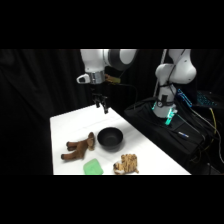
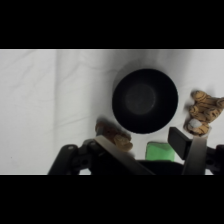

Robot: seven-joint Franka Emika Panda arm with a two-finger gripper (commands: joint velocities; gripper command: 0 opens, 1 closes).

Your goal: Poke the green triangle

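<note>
Green against the white table (image 1: pixel 65 125), the green triangle (image 1: pixel 93 167) lies flat at the near edge of the side view, just left of the tan striped lump (image 1: pixel 126 164) and in front of the black bowl (image 1: pixel 110 139). We see the brown plush toy (image 1: pixel 78 147) sprawled to the bowl's left, its head close to the bowl's rim. The four things are bunched at the near end, which leaves the far end of the table bare beneath the arm.

Our gripper (image 1: pixel 102 106) hangs high over that far end, well apart from the triangle, holding nothing. In the wrist view its two fingers (image 2: pixel 181 142) stand with a clear gap between them, so we read the claw as parted and empty; the triangle (image 2: pixel 161 151) peeks out in that gap, partly hidden by the linkage.

We judge the poke has not begun: the gripper must travel toward the near edge and then descend. Because the bowl and the plush toy sit between it and the target, we would expect a high approach to be safer than a low sweep. Drawing the fingers together first would probably give a single firm tip for pressing.
</note>
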